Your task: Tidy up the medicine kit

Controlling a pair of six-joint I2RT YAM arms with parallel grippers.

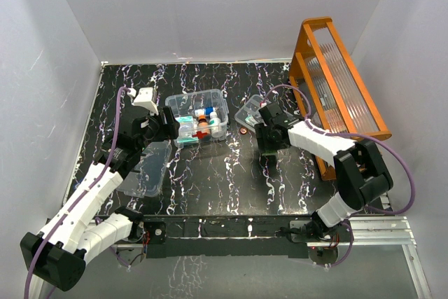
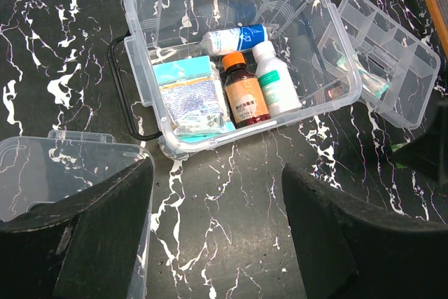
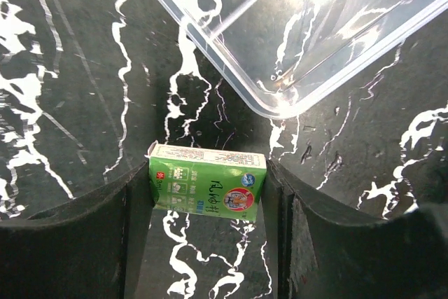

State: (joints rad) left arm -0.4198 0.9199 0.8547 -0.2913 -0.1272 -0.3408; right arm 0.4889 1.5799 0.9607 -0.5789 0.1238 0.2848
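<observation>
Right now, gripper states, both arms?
Left gripper: open, holding nothing.
Right gripper: closed on the small green carton.

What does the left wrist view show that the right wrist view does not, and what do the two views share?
Only the left wrist view: the open clear box with a packet and bottles inside, the lid beside it, and the whole divided tray.
Only the right wrist view: a green carton between the fingers of the right pincer, which sit against both its ends.
Both: the black marbled table and clear plastic. The corner in the right wrist view is probably the tray.
</observation>
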